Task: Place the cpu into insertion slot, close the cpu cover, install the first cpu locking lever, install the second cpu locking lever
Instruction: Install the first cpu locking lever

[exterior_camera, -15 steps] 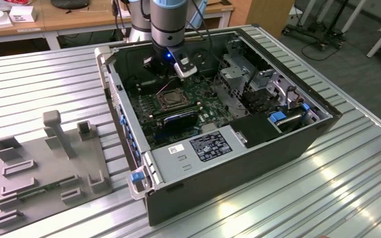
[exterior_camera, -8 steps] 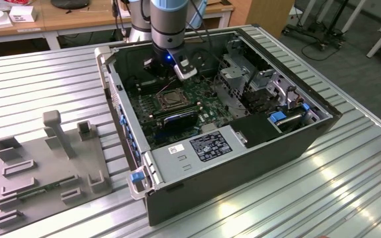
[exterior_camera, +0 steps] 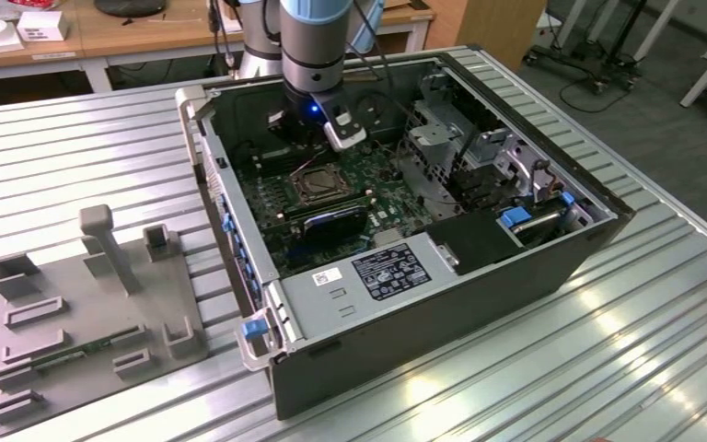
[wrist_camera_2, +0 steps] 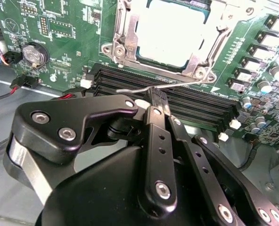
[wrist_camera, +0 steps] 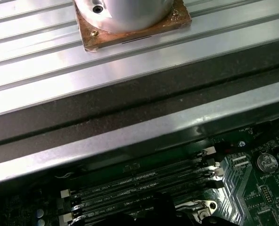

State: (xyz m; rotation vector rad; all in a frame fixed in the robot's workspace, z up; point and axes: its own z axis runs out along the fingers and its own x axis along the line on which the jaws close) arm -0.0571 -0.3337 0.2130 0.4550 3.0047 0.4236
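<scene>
Two steps look done: cpu (wrist_camera_2: 170,33) seated in insertion slot (wrist_camera_2: 112,49), upper centre of second wrist view, cpu cover (wrist_camera_2: 196,70) down around it. Gripper (wrist_camera_2: 157,100) clenched, tips touching thin locking lever (wrist_camera_2: 130,90) at mid-frame; lever seems not latched yet.

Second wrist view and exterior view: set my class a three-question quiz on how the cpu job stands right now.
1. True or false: the cpu lies under the closed cover.
2. The gripper tips are shut on: A a memory slot; B the thin wire lever; C the coin cell.
3. Fill in: in the exterior view, the grey fixture plate lies on the table on the exterior view's ____ of the case.
Key: 1 true. 2 B. 3 left.
</scene>
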